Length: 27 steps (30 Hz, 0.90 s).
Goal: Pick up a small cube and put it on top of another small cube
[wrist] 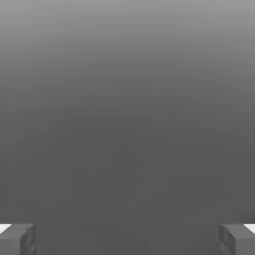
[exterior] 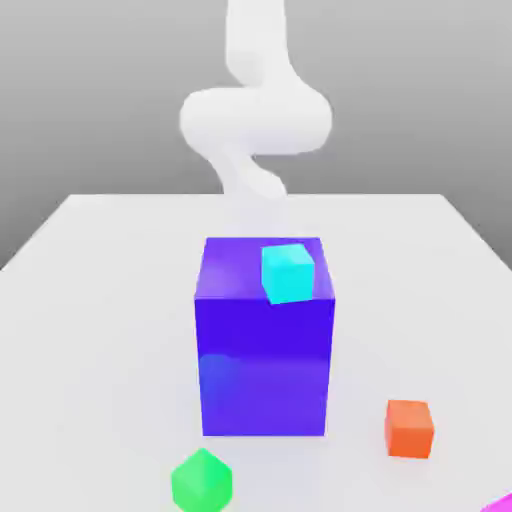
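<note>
**Small pink cube at the tabletop's edge, end effector spread wide and empty**

Exterior view: only a corner of the small pink cube (exterior: 500, 505) shows, low at the exterior view's right, near the orange cube (exterior: 410, 428) on the tabletop (exterior: 100, 300). A cyan cube (exterior: 288, 272) sits atop the big blue block (exterior: 265, 340); a green cube (exterior: 202, 481) lies in front. The pink cube looks rigid, light and glossy, so likely slippery; pinch two opposite flat faces. No writing anywhere.

Hand view: the end effector (wrist: 127, 239) has its fingertips (wrist: 17, 238) wide apart, holding nothing.
</note>
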{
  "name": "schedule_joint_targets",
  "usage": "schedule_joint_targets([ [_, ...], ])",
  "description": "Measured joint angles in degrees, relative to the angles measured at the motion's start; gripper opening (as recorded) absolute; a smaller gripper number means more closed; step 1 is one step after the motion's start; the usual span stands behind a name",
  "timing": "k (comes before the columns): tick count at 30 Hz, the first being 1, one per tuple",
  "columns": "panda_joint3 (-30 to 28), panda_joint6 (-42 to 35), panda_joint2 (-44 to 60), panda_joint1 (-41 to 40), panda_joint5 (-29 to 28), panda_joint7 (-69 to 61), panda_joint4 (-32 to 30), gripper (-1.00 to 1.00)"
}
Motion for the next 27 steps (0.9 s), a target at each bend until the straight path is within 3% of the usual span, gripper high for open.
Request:
schedule_joint_targets([
  [13, -9.0, 1.85, 24.37, 16.22, 12.01, -33.74, 5.04, 0.0],
  [20, -8.83, 2.88, 37.2, 20.65, 17.42, -50.97, 7.71, 0.0],
  [27, -6.83, 5.06, 49.02, 23.08, 18.6, -65.43, 10.05, 0.0],
])
